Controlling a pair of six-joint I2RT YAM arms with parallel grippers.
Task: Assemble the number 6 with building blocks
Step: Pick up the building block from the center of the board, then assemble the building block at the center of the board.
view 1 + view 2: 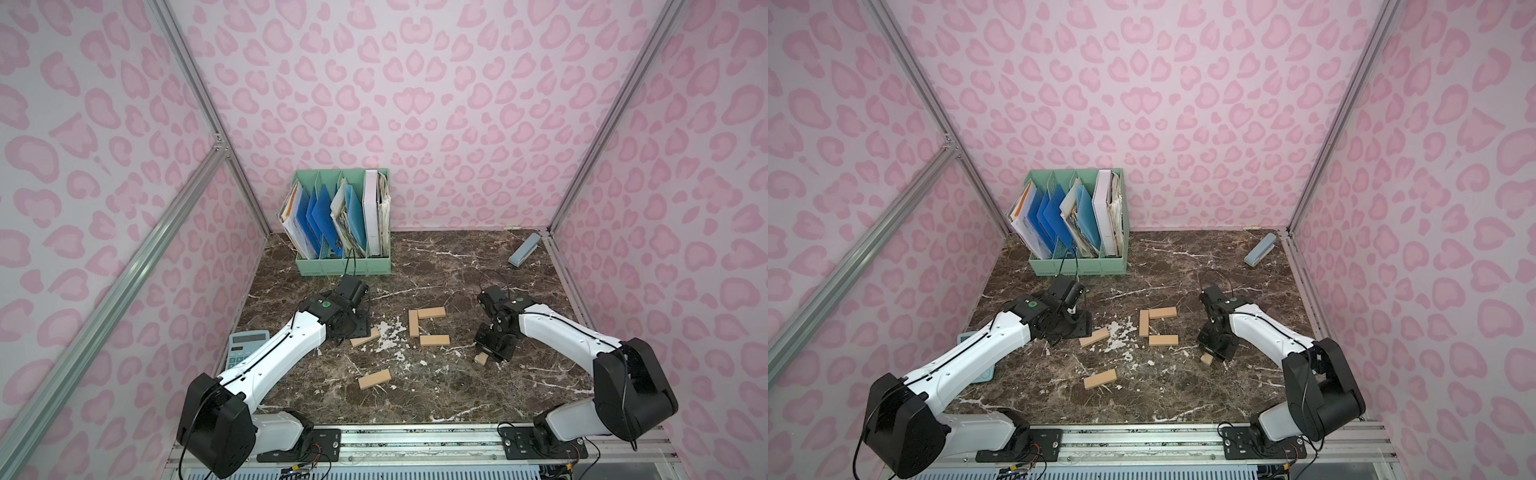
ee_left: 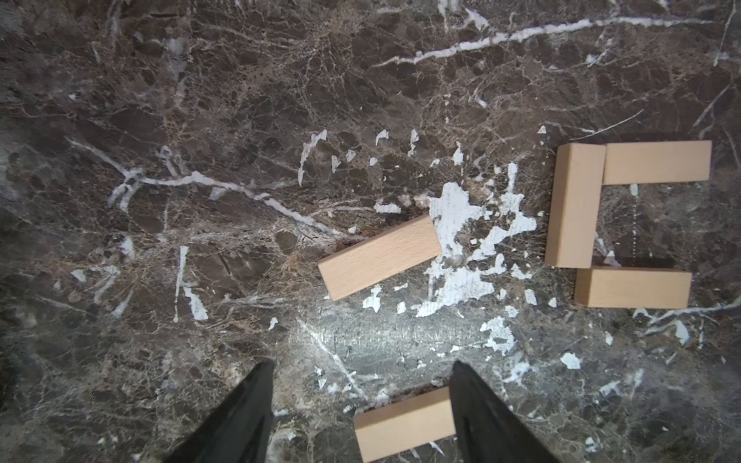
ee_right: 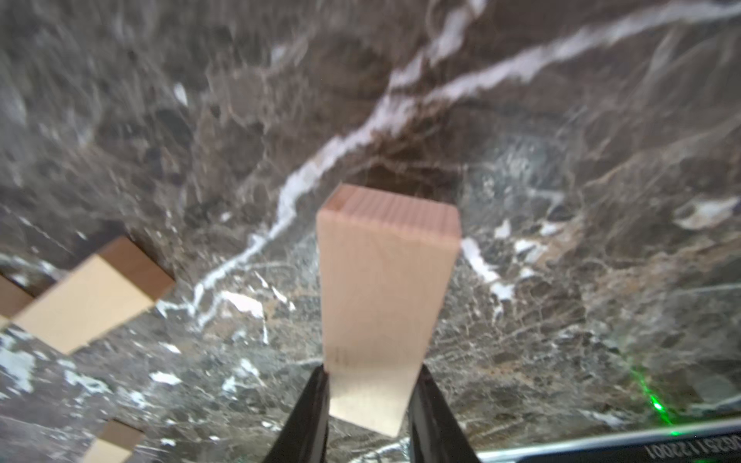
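R gripper clamped on one plank, gripped by its end, just right of C figure (3 planks, touching). L gripper spread wide, empty, left of C figure. 2 loose planks flat on table: near-left plank beside C figure, front plank robot-side of it.

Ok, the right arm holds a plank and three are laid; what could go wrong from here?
The right pincer clamps the held plank near one end only, so it may swivel or slip when set down. The three laid planks lie loose and close together; lowering the next one beside them could knock them askew.
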